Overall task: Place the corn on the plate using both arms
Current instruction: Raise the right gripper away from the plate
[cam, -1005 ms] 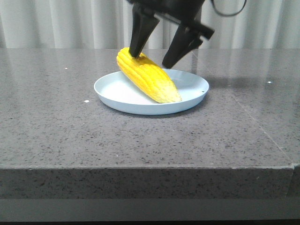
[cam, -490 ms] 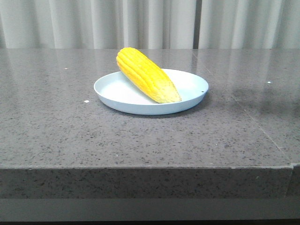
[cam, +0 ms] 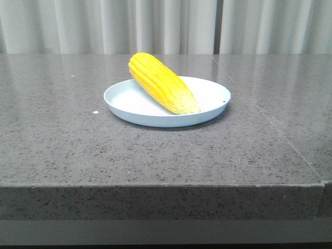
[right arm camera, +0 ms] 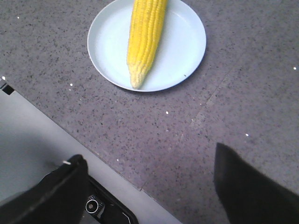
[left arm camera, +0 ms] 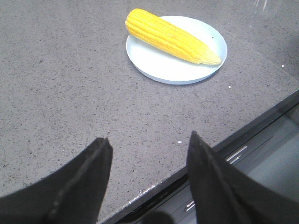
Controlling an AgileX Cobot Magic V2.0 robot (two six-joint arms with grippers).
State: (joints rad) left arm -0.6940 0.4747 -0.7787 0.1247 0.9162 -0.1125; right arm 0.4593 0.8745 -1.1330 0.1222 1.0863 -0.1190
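The yellow corn (cam: 162, 83) lies on the pale blue-white plate (cam: 124, 104), its thick end over the back left rim and its paler tip toward the front right. Both also show in the left wrist view, corn (left arm camera: 170, 36) on plate (left arm camera: 154, 65), and in the right wrist view, corn (right arm camera: 145, 35) on plate (right arm camera: 107, 42). My left gripper (left arm camera: 148, 142) is open and empty, above the table's front edge, well away from the plate. My right gripper (right arm camera: 147, 156) is open and empty, also back over the table's edge. Neither gripper shows in the front view.
The grey speckled stone table (cam: 78, 145) carries the plate near its middle. Its front edge (cam: 155, 184) runs across the front view. Pale curtains (cam: 104, 26) hang behind. A dark device (right arm camera: 100, 207) lies below the table edge in the right wrist view.
Two seconds ago an open black gripper stood over the corn's thick end in the front view. It has left that view. The corn and plate have not moved.
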